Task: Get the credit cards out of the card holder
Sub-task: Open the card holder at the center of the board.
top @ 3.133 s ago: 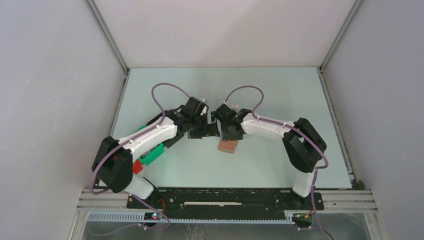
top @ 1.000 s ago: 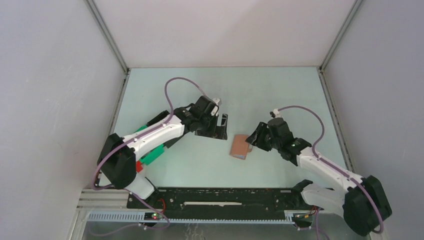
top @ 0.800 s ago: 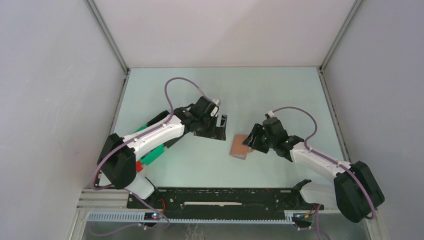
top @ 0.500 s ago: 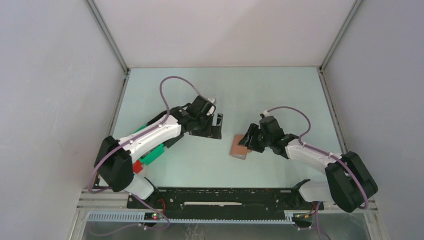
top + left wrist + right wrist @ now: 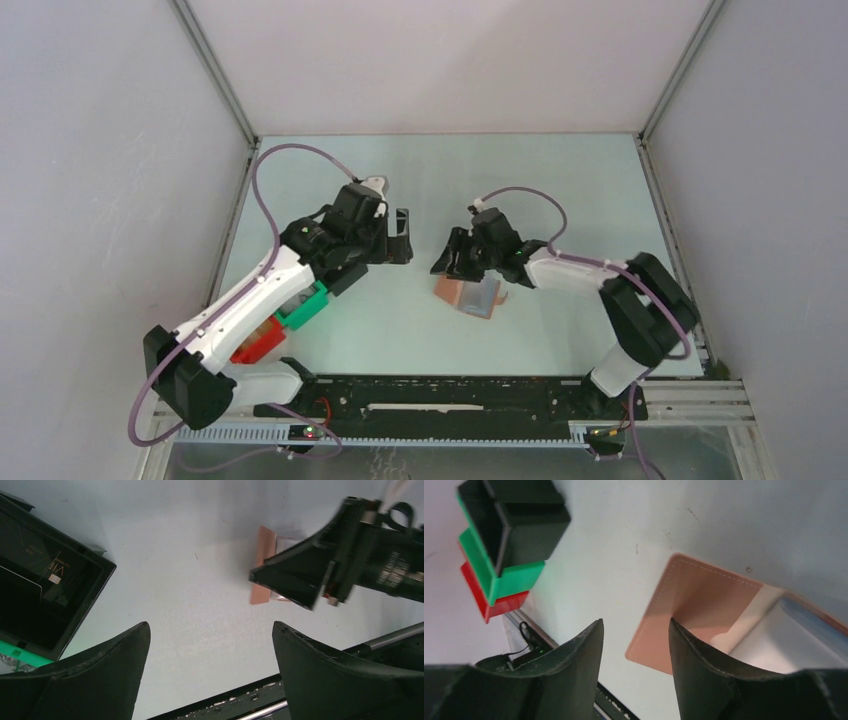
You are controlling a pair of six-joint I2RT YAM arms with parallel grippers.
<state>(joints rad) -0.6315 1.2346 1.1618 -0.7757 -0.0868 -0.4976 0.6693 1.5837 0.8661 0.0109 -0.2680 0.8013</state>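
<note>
The tan card holder (image 5: pixel 455 294) lies open on the table, a pale blue-grey inner panel (image 5: pixel 796 647) on its right half. My right gripper (image 5: pixel 449 260) hovers just over its left tan flap (image 5: pixel 704 602), open, with the flap's edge and table showing in the gap between the fingers (image 5: pixel 696 680). My left gripper (image 5: pixel 398 236) hangs wide open and empty to the left, well apart from the holder (image 5: pixel 263 555). A black credit card (image 5: pixel 47 570) with gold lettering lies inside the black bin (image 5: pixel 100 575). No card shows clearly in the holder.
A stack of black (image 5: pixel 519 517), green (image 5: pixel 514 580) and red (image 5: pixel 499 607) square bins sits at the left under the left arm. The black base rail (image 5: pixel 450 392) runs along the near edge. Grey walls close in the table on three sides.
The right arm has swung left, bringing its gripper over the holder's left flap; the holder lies spread wider and slightly further left. The left gripper has drawn back to the left.
</note>
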